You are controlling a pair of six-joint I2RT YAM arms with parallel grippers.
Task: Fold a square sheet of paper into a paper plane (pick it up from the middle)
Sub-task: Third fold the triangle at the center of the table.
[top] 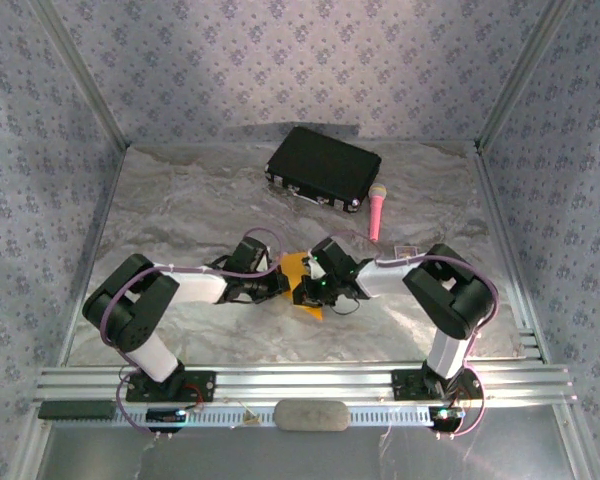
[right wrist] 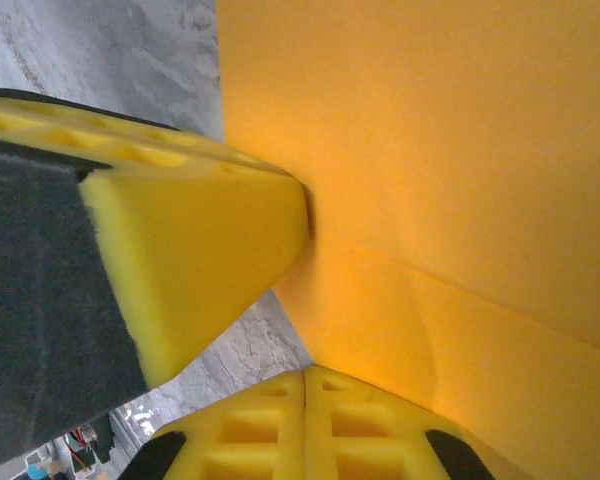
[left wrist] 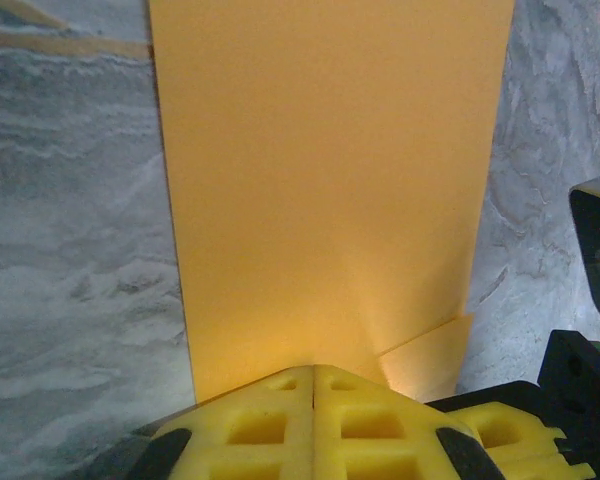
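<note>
Thin orange-yellow paper sheet (top: 296,268) sat mid-worktop, between the two arms, on the grey marble-patterned worktop (top: 180,200). It was already creased, not a flat square. Top view showed a pointed corner toward 6 o'clock.

Left end effector (left wrist: 313,372): yellow foam jaws clenched, seam closed with no gap. It came in from the paper's 9 o'clock side. In the left wrist view the tips met the paper's near edge, and the sheet ran off toward 12 o'clock as a straight-sided strip. A small flap stuck out at about 4 o'clock.

Right end effector (right wrist: 305,375): also clenched, jaws fully together, on the paper's 3 o'clock side. The right wrist view showed its tips against the paper, with a diagonal crease running toward 4 o'clock. A yellow foam finger (right wrist: 200,250) of the left end effector butted the sheet from 9 o'clock.

Couldn't tell whether either one had a layer pinched or was just pressing on it.

Black rectangular hard case (top: 323,167) lay at 12 o'clock from the paper, well apart. Pink handheld microphone (top: 377,212) lay at about 1 o'clock, just beside the case's right end.
</note>
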